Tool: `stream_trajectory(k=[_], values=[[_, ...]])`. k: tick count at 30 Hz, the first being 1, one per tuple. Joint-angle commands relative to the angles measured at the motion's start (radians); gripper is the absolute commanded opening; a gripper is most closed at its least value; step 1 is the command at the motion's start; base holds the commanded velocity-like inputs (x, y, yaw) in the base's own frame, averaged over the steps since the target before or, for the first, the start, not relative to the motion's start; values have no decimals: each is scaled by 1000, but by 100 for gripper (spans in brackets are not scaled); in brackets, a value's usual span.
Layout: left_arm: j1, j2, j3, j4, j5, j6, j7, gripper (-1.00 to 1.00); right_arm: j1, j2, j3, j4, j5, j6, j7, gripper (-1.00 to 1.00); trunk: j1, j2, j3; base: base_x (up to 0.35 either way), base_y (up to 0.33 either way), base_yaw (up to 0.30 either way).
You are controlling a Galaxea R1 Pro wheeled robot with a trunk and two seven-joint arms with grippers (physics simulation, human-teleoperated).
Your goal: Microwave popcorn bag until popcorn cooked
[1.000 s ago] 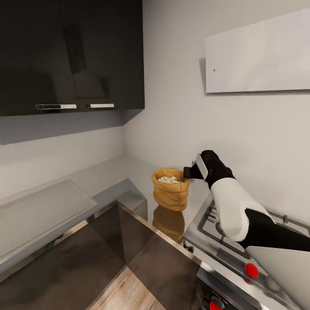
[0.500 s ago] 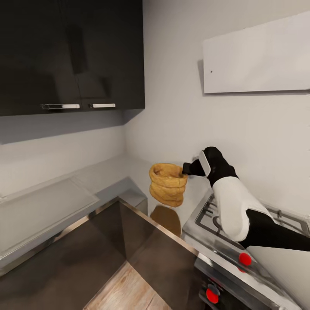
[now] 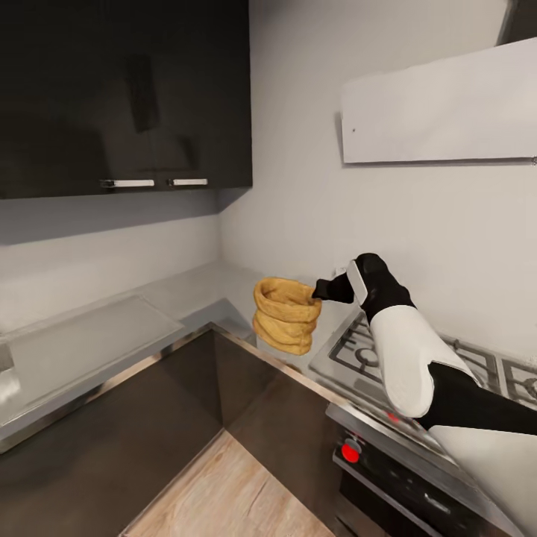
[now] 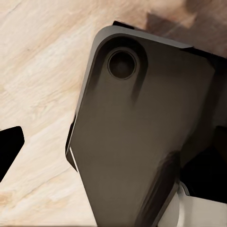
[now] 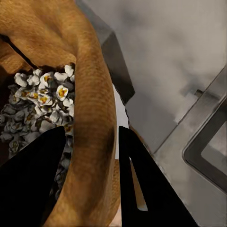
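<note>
Black fingers of the right gripper point(image 5: 87, 182) straddle the rolled rim of the popcorn bag point(image 3: 285, 314), one finger inside over the popcorn point(image 5: 40, 106), one outside against the tan wall. It's pinching the rim, bag looks clear of the countertop point(image 3: 190, 294) and tilted toward the room, hanging over the corner just beside the gas hob point(image 3: 395, 358).

Step in hand, as I read it: carry the bag to the microwave. Advice:
- keep the mouth up; a rim grip on soft fabric lets the sack swing and spill
- move slow, no wrist roll
- clear the hob edge before translating
- microwave isn't in sight, so the base probably has to turn first

Materials: bag is tan-brown fabric, squat cylinder, horizontal ridged folds, thick rolled lip; likely to deform under the pinch. Popcorn is small white bits with yellow centres, loose. Counter is grey brushed steel with dark glossy fronts below. Hob is grey steel with dark grey grates and red knobs.

Left gripper: cannot tell its state; the left wrist view has a dark robot panel point(image 4: 142, 137) over pale wood floor point(image 4: 33, 71).
</note>
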Motion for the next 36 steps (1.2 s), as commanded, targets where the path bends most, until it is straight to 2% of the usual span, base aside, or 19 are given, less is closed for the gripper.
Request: stream_trajectory(k=[1,21,36], values=[[0,0,1,-1,3,-2,2,100,-1,1,-7,-1,11,3,10,-100,-1,-1,-1,-345,0,0],[0,3,2,-1,4,-1,2,100,-1,11,-5,9,24,-4,-2,-100,-1,-1,-1,-345,0,0],[0,3,4,-1,5,0,2,100,-1,2,-5,10,23,-1,2,-100,-1,-1,-1,-310,29,0]])
